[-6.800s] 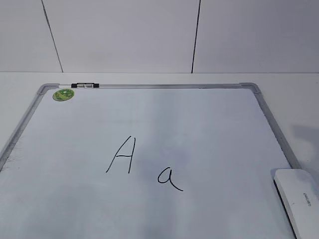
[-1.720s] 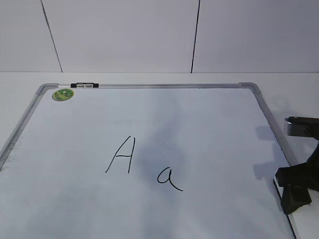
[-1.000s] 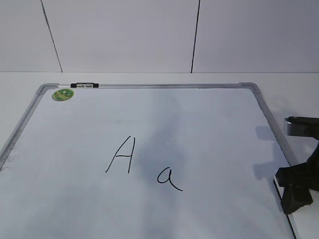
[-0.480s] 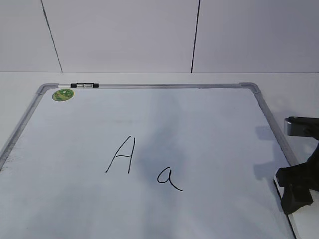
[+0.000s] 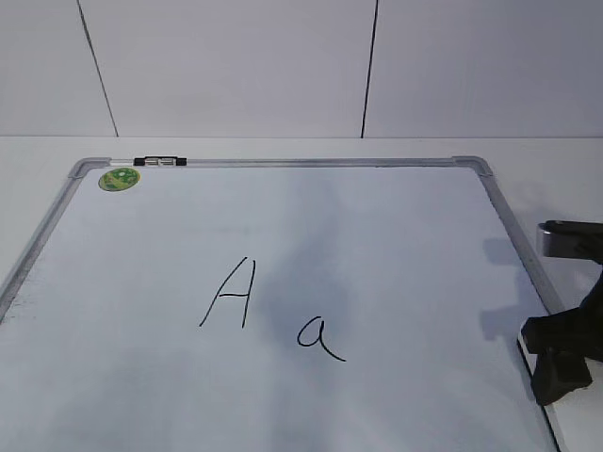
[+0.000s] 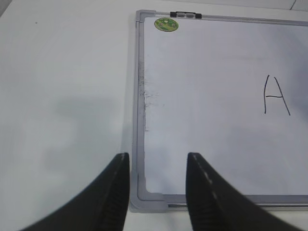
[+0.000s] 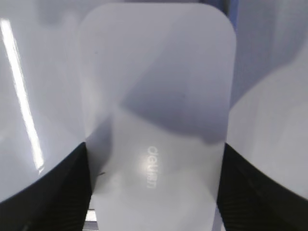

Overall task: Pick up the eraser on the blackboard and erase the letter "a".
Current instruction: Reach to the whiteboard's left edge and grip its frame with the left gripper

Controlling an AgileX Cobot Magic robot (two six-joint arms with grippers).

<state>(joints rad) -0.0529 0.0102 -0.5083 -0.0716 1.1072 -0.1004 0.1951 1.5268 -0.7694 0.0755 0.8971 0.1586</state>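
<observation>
White oblong plastic eraser (image 7: 156, 125) is sitting between right gripper (image 7: 154, 192) fingers, apparently clamped for lifting; left gripper (image 6: 156, 192) is idling open near whiteboard (image 6: 140, 120) corner.

A white table (image 5: 556, 179) meets a pale panelled wall (image 5: 236, 66) with dark seams.

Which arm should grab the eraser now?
Right. The right gripper has its fingers on either side of the eraser. The left gripper is open at the blackboard's opposite corner.
</observation>
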